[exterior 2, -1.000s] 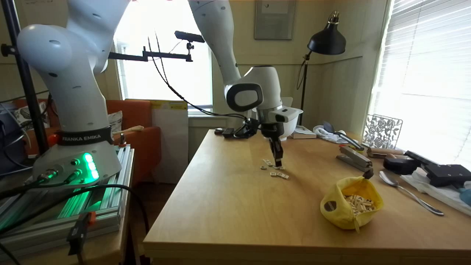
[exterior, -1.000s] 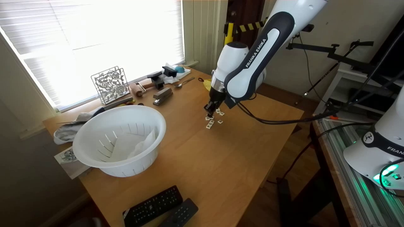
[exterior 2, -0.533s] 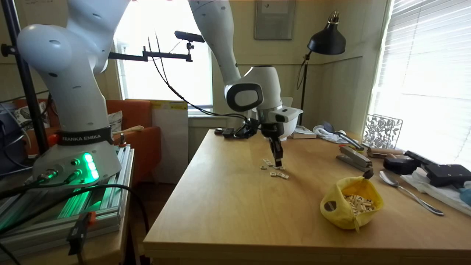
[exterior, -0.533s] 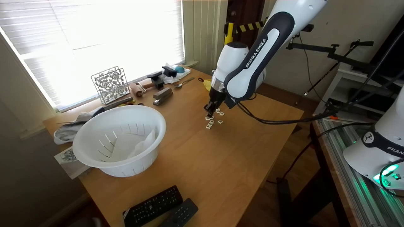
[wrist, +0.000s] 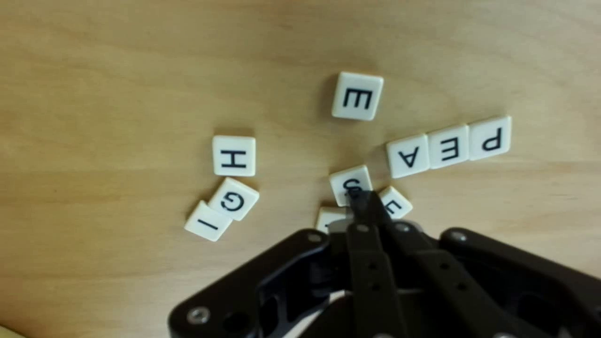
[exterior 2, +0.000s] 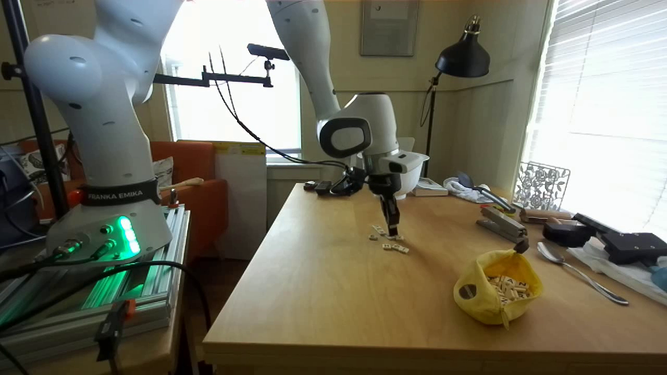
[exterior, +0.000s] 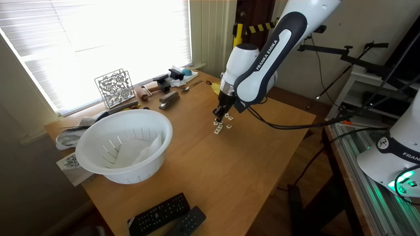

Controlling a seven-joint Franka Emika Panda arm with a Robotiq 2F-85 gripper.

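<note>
Already, the P-E-A tiles [wrist: 449, 146] lay joined in a row on the table [exterior 2: 318, 291], while the S tile [wrist: 347, 181] sat apart, partly hidden by the gripper [wrist: 367, 199], fingers pressed together.

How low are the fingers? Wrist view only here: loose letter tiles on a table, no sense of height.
Observer: In an exterior view the fingers point down, tips right by the loose tiles; whether they touch, I can't tell.
Operator: More tiles anywhere?
Observer: Yes, a yellow bag stands open on the table with a pile of tiles inside.
Operator: Any other container?
Observer: A white bowl with slots in its wall, on the same table; it shows in both exterior views.
</note>
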